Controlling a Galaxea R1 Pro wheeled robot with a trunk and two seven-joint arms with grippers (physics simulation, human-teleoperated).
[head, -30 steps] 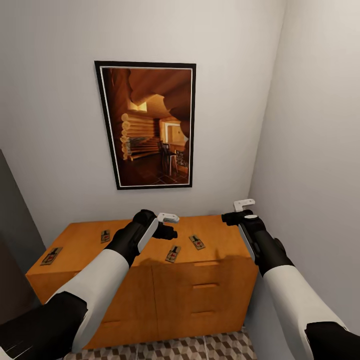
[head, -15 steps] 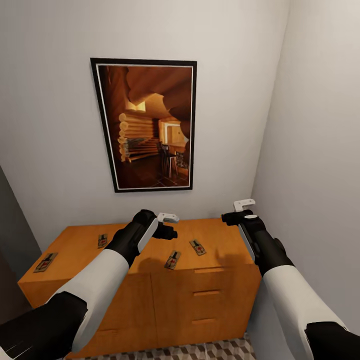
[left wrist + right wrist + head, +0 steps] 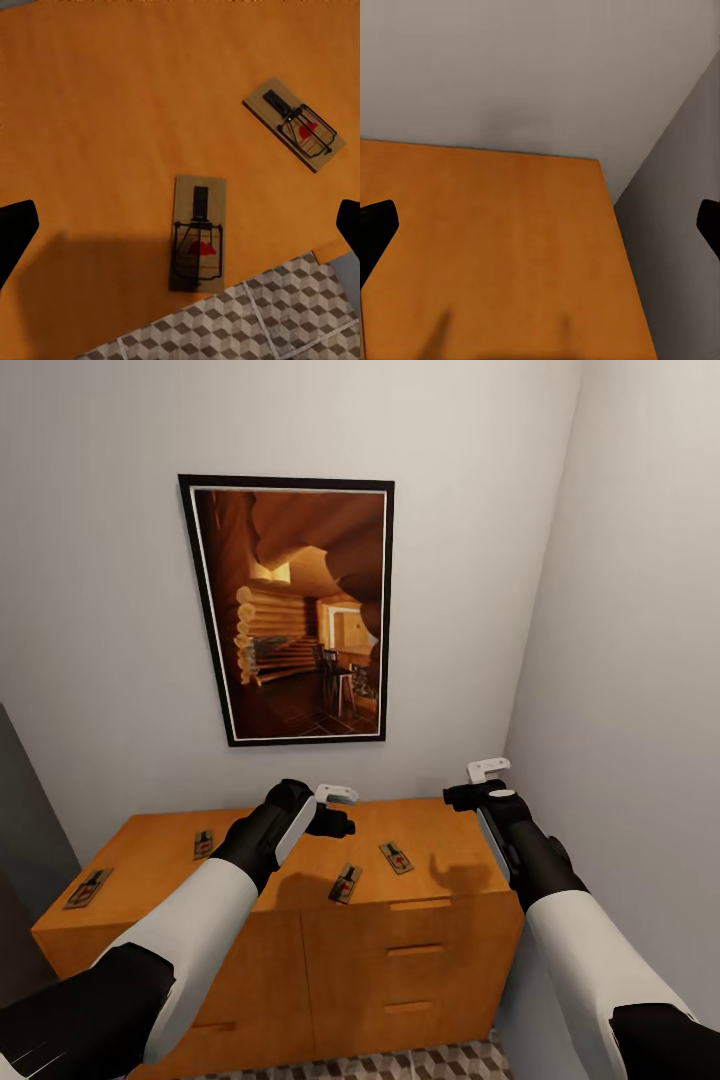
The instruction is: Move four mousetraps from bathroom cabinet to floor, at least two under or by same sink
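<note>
Four mousetraps are lying on the flat top of the cabinet [image 3: 420, 960], which is standing against the wall under a framed picture [image 3: 295, 608]. One mousetrap [image 3: 346, 883] is sitting at the front edge of the top, near its middle, and in the left wrist view this same trap [image 3: 198, 234] is reaching right to that edge with the bathroom floor [image 3: 247, 322] showing below it. A second mousetrap [image 3: 396, 856] is lying just beside it, toward the right and a little farther back. A third mousetrap [image 3: 204, 844] is resting toward the left rear of the top, and the fourth mousetrap [image 3: 88, 887] is lying near the front left corner.

The left claw [image 3: 335, 810] is hanging above the middle of the top, its fingers spread wide, holding nothing. The right claw [image 3: 482, 783] is hovering over the right rear corner, close to the side wall, also spread wide and holding nothing.
</note>
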